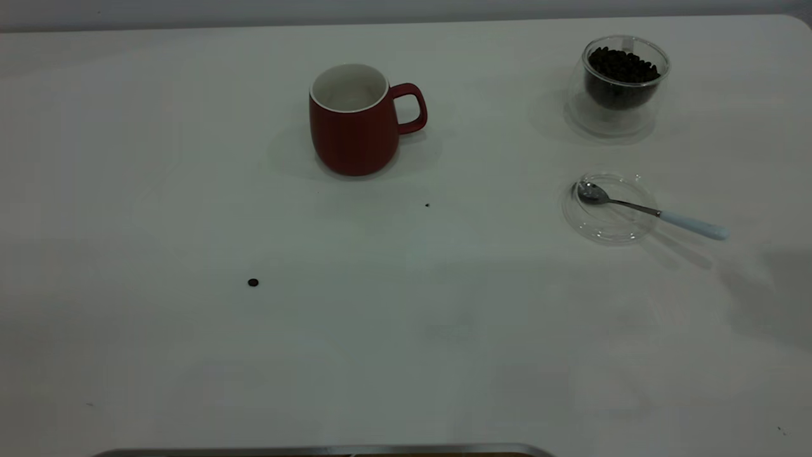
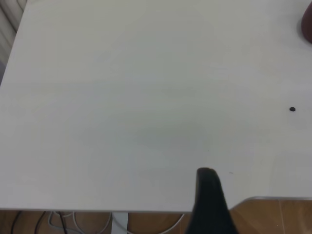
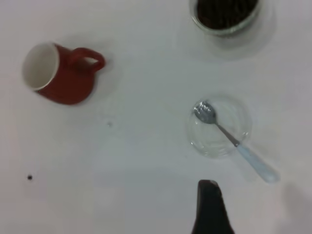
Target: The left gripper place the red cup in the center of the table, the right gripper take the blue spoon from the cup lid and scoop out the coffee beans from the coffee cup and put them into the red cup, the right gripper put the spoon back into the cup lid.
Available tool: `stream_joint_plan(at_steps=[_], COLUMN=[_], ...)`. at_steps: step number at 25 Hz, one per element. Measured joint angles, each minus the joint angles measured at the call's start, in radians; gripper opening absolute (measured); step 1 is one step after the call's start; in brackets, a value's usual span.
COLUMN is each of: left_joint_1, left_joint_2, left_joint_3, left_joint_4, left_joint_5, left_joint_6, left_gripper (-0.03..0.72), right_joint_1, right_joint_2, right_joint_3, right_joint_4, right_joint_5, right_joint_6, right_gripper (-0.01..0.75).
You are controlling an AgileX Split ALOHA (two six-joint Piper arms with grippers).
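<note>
In the exterior view, the red cup [image 1: 355, 120] stands upright on the white worktop [image 1: 406, 330], a little left of the middle and toward the far side, its loop handle pointing to the view's right and its white inside showing. Far to its right, near the far right corner, the coffee cup [image 1: 618, 86] stands upright, holding a heap of coffee beans [image 1: 620, 66]. Nearer the camera from it lies the cup lid [image 1: 608, 208], flat on the worktop. The blue spoon [image 1: 647, 210] rests across the lid, its metal bowl inside the rim and its pale blue handle reaching out over the edge to the right. One stray bean [image 1: 253, 282] lies alone on the worktop, well apart from the red cup, toward the near left. Neither tool shows in this view.

In the left wrist view, a dark part of the left tool [image 2: 209, 202] rises at the worktop's near edge; whether it is apart or together I cannot tell. The stray bean and a sliver of the red cup sit at the right side.

In the right wrist view, a dark part of the right tool [image 3: 210, 207] hangs above the worktop near the spoon's handle, touching nothing; its state I cannot tell.
</note>
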Motion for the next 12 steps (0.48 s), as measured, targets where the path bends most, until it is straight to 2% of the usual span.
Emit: stream_joint_plan(at_steps=[6,9,12], left_joint_1=[0.0,0.0,0.0], left_joint_2=[0.0,0.0,0.0], left_joint_3=[0.0,0.0,0.0], left_joint_4=[0.0,0.0,0.0], left_joint_5=[0.0,0.0,0.0], left_joint_6=[0.0,0.0,0.0], left_gripper=[0.587,0.587,0.587], right_joint_1=[0.0,0.0,0.0], right_joint_2=[-0.38,-0.521,-0.648], right_joint_3=[0.002,0.007,0.01], right_joint_4=[-0.345,-0.473,-0.537], right_joint_5=[0.193,0.237,0.256], right_joint_6=[0.255,0.356,0.382], right_gripper=[0.55,0.55,0.55])
